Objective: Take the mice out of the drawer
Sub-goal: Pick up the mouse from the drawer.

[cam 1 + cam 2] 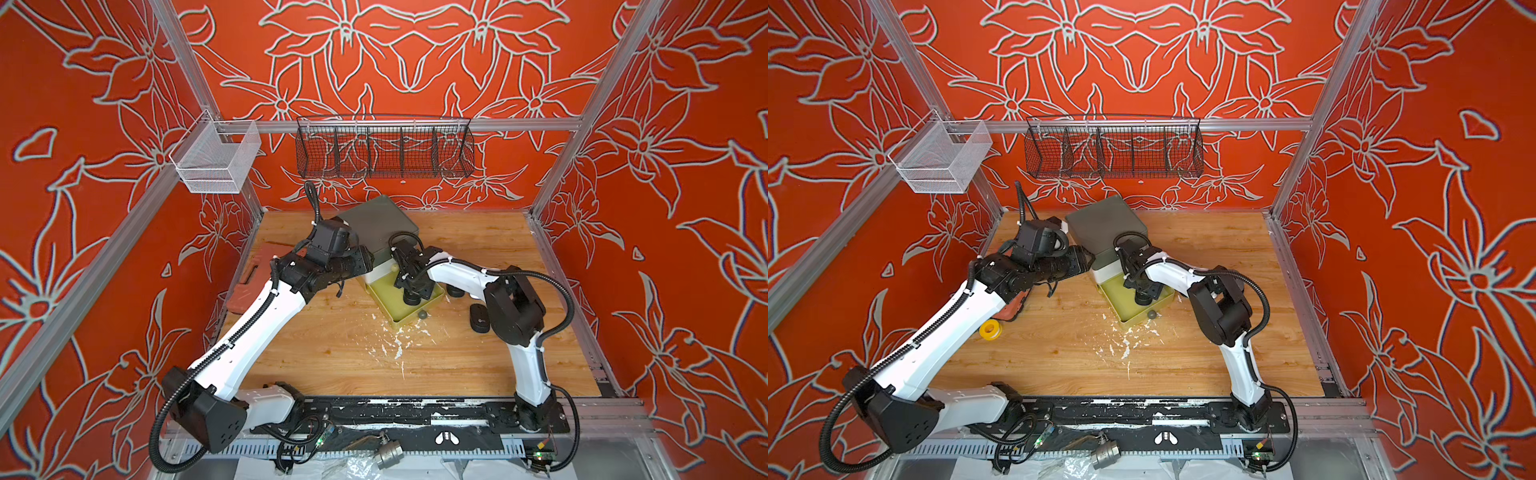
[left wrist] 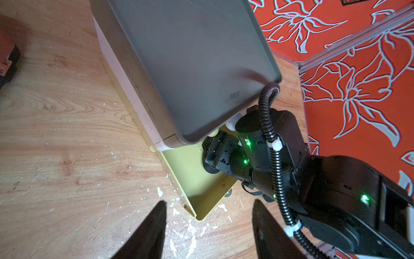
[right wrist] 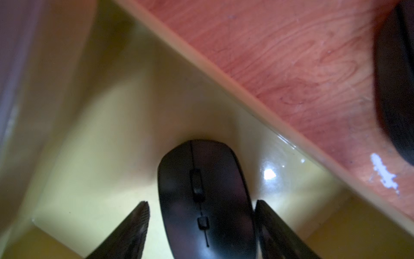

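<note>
Black mouse (image 3: 208,190): lies top side up on the floor of the yellow drawer (image 3: 94,157), close to one side wall, with its scroll wheel showing.
Mouse and pincer: the mouse sits between the two fingers (image 3: 134,231) of the right gripper (image 3: 201,203). One finger is touching or just beside its flank. On the other side a strip of drawer floor shows between finger and mouse.
Right gripper: jaws apart, astride the mouse and not clamped on it. In both top views it reaches down into the drawer.
Yellow drawer: pulled out of a small drawer unit (image 1: 380,220) with a grey-green top. It has a round knob (image 1: 422,315) on its front.
Other mice: in a top view, two black mice (image 1: 480,318) lie on the wooden table (image 1: 332,353) just beside the drawer, on the robot's right. The right arm partly hides them.
Left gripper (image 2: 209,201): jaws apart with nothing between them, held above the table beside the drawer unit.
Table: white flecks (image 1: 390,345) are scattered in front of the drawer.
</note>
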Controlling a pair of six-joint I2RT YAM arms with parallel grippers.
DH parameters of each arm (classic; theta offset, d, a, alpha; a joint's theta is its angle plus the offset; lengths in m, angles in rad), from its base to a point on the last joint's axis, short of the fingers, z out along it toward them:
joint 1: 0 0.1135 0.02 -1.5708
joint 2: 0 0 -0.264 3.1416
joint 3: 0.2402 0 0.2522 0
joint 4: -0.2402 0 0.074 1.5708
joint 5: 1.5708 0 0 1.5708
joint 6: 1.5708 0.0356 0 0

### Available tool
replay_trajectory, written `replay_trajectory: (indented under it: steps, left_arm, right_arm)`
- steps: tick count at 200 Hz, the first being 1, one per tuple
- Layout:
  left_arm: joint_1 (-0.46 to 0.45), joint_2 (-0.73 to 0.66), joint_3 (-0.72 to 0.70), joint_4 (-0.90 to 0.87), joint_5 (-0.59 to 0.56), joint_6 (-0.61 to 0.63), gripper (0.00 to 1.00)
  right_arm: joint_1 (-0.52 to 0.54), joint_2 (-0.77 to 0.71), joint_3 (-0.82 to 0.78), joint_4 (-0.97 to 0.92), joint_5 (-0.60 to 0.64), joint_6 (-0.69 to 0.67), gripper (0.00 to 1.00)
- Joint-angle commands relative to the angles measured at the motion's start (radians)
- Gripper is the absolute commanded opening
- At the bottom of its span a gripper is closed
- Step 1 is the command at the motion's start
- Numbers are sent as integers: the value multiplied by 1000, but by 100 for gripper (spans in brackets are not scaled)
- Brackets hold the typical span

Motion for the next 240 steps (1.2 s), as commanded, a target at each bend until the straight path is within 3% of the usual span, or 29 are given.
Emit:
replay_trajectory:
  steps: [1,69,166,240]
  left_arm:
    - [-6,5,29,11,-9,3,59]
    - [-6,2,29,12,-7,-3,59]
    - [-6,2,13,26,-5,-25,59]
    - [-6,4,17,18,-14,-22,59]
  right_arm:
    - [2,29,-31,-57,-6,25,72]
    - [7,1,-29,-107,-1,41,68]
    - [18,126,67,-195,17,49,79]
    - [17,152,47,-196,43,56,74]
